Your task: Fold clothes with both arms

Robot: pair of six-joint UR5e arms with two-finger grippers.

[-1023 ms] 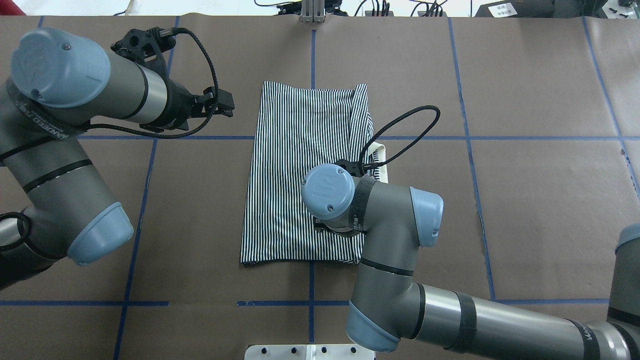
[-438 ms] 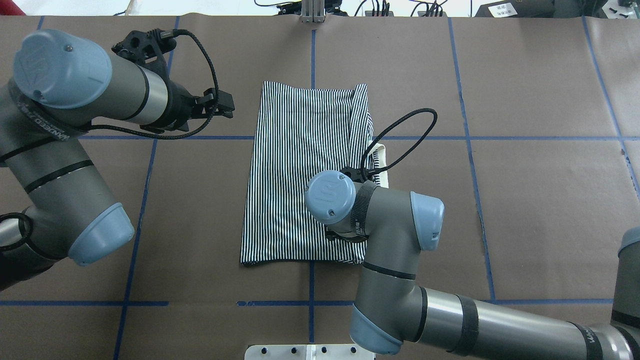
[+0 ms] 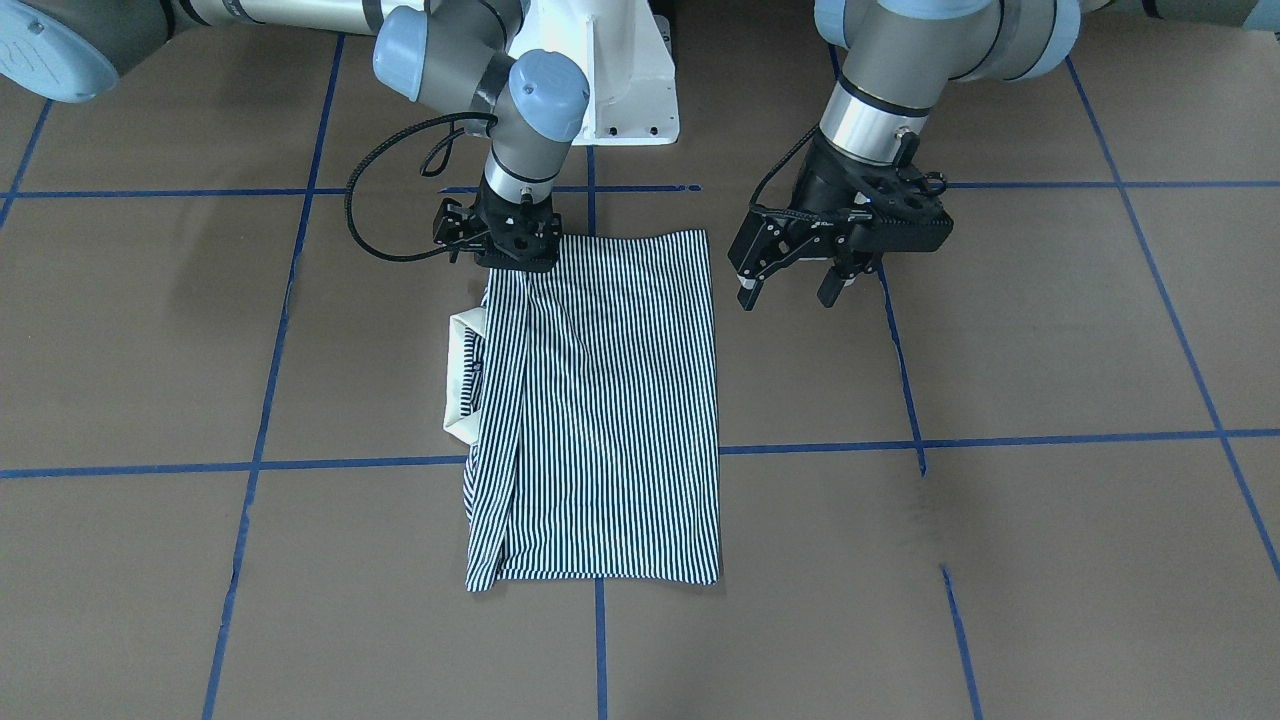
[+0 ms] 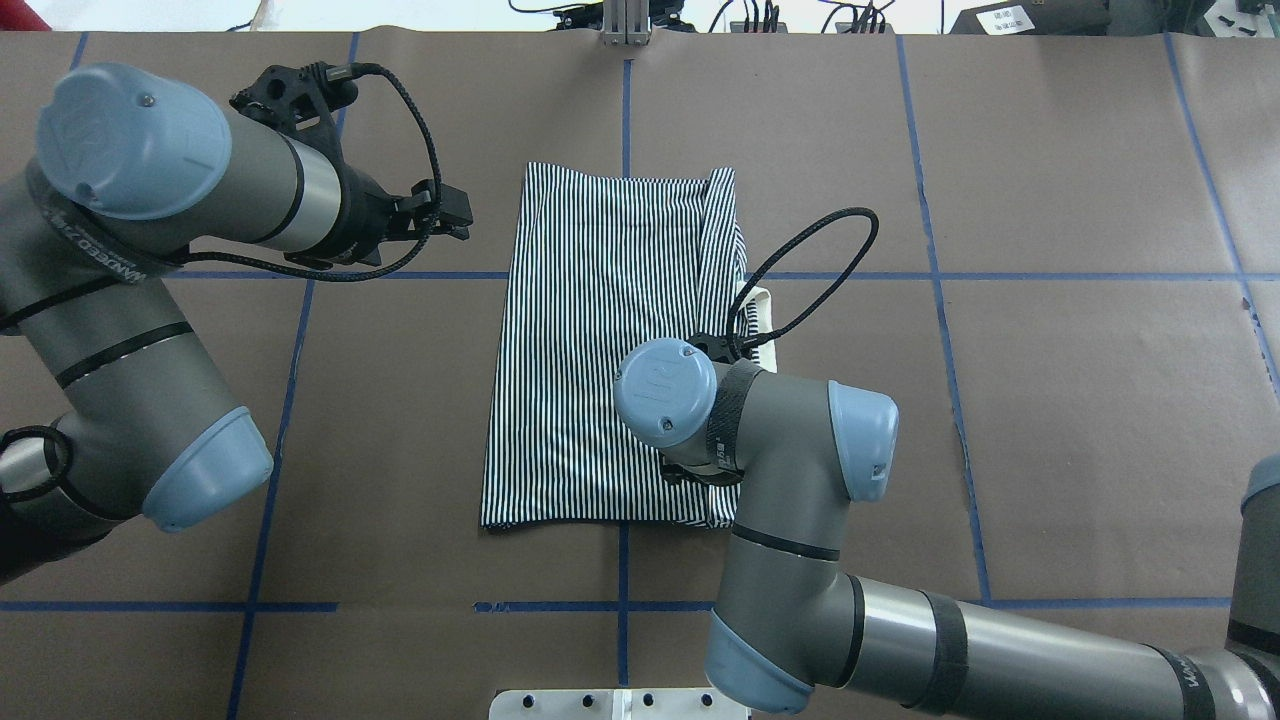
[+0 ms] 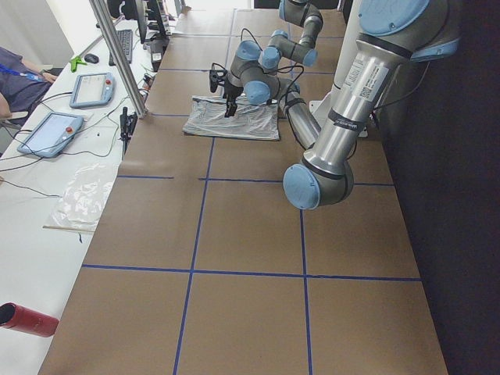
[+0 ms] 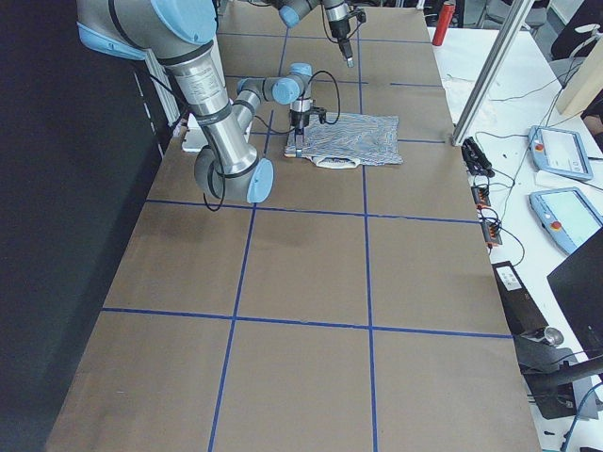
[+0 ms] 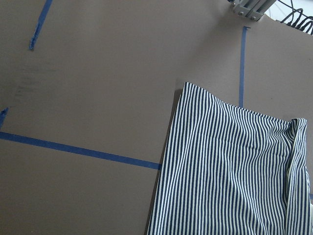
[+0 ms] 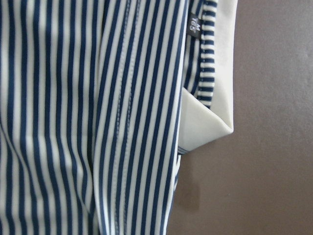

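Shirt [image 4: 600, 330] lies folded mid-frame on desk [image 4: 1050, 400]. Left jaws wide, hovering beside it; right jaws at its lower-right corner overhead, can't tell closure. Catch too few layers and you'll undo the fold.

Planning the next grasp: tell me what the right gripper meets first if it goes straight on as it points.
The striped shirt. The right gripper points straight down at the shirt's robot-side edge, on the cream collar side. It may be touching the cloth; depth is unclear.
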